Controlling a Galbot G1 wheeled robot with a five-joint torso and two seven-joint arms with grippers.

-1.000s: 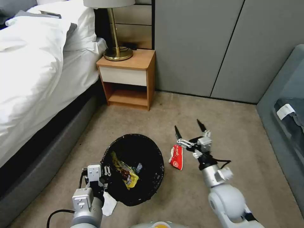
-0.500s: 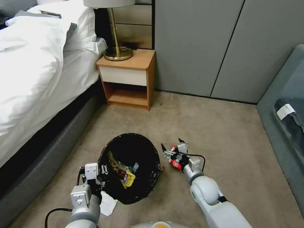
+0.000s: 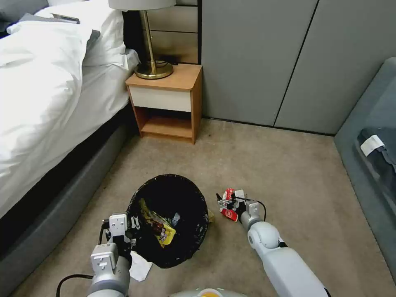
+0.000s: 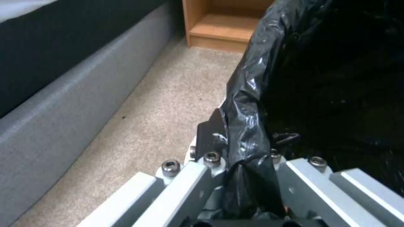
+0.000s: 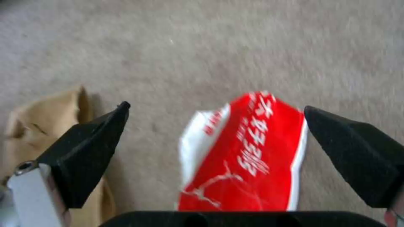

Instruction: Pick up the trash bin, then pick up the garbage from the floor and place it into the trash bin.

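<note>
The trash bin (image 3: 194,231) is lined with a black bag and hangs tilted just above the carpet. My left gripper (image 3: 126,233) is shut on its left rim, and the left wrist view shows the liner (image 4: 252,94) pinched in my left gripper (image 4: 246,142). A yellow wrapper (image 3: 159,225) lies inside the bin. To the bin's right a red wrapper (image 3: 228,207) lies on the floor. My right gripper (image 3: 228,199) is down over it. In the right wrist view my right gripper (image 5: 215,107) is open, with the red wrapper (image 5: 248,157) between its fingers.
A brown paper bag (image 5: 25,135) lies beside the red wrapper, against the bin (image 3: 211,216). White tissue (image 3: 139,266) lies by the bin's near side. The bed (image 3: 49,82) runs along the left, a nightstand (image 3: 165,103) with a lamp (image 3: 153,68) stands behind, and a grey sofa (image 3: 371,136) sits to the right.
My right gripper has come down and back from above the carpet to the red wrapper, with its fingers now astride it. The left arm and the bin shifted slightly.
</note>
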